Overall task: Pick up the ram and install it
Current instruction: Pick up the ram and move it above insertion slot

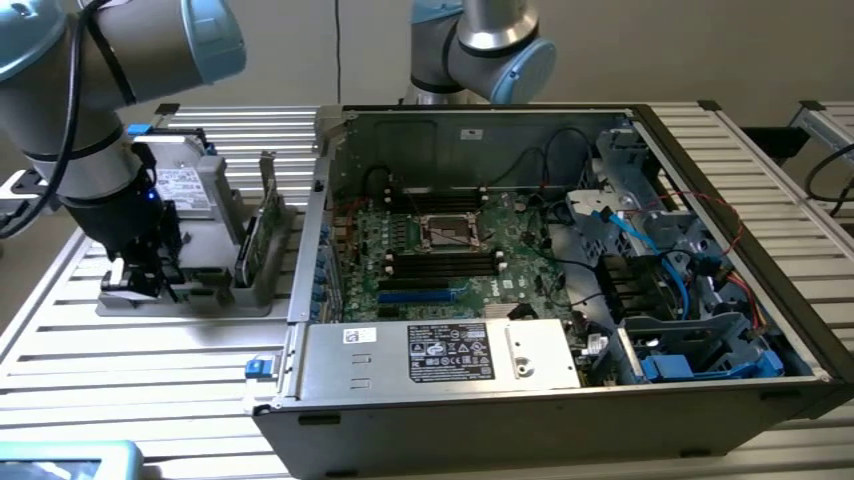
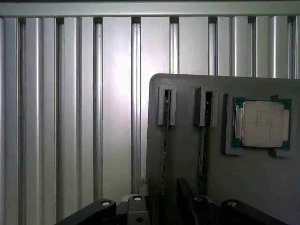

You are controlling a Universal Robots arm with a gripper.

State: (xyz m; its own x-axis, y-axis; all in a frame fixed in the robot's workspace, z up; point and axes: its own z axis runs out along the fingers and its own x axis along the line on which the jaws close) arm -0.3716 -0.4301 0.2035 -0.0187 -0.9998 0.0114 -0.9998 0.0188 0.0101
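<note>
Black-fingered end effector [image 1: 140, 280] hangs low over a grey plastic holder block [image 2: 187, 93], its fingers part open and gripping nothing. Whether a finger touches the block I cannot tell.

Directly under it the ram [image 2: 165, 140], a thin green circuit-board stick, stands on edge in one narrow slot of the block. A second stick of the same kind [image 2: 204, 145] stands in the slot just beside it. Next along the block lies a square silver processor chip [image 2: 262, 123] in its own recess.

The block rests on the slatted aluminium desk [image 2: 70, 117], near the desk edge at the exterior view's left.

The step in hand looks like the pick, with nothing lifted yet. A clean grasp calls for the fingers to straddle one stick alone and clear its neighbour.

Farther off stands the open black-and-grey computer case [image 1: 400, 440]. Its green motherboard [image 1: 514, 245] carries long black memory slots [image 1: 441, 263], with no stick standing in them that I can see.
</note>
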